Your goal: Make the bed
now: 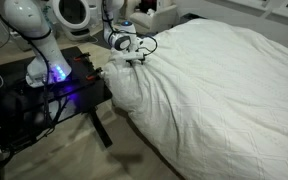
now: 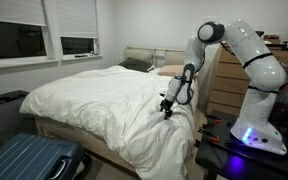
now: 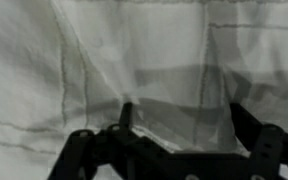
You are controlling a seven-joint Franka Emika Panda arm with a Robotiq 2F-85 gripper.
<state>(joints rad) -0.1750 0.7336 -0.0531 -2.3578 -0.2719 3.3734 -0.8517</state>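
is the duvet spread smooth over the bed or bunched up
Bunched up: the duvet lies rumpled, heaped in puffy folds along the edge near the hand.

You have the bed [image 2: 104, 95] in plain white linens, the arm [image 2: 259, 60] white with a black gripper [image 2: 167, 110], the black table [image 1: 89, 90] glowing blue, and the suitcase [image 2: 29, 160] ribbed blue.

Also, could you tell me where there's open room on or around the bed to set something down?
The broad middle of the duvet, between the pillows and the foot end, is free. The floor between the bed and the table is bare too. Crowded: the bed edge by the gripper and table.
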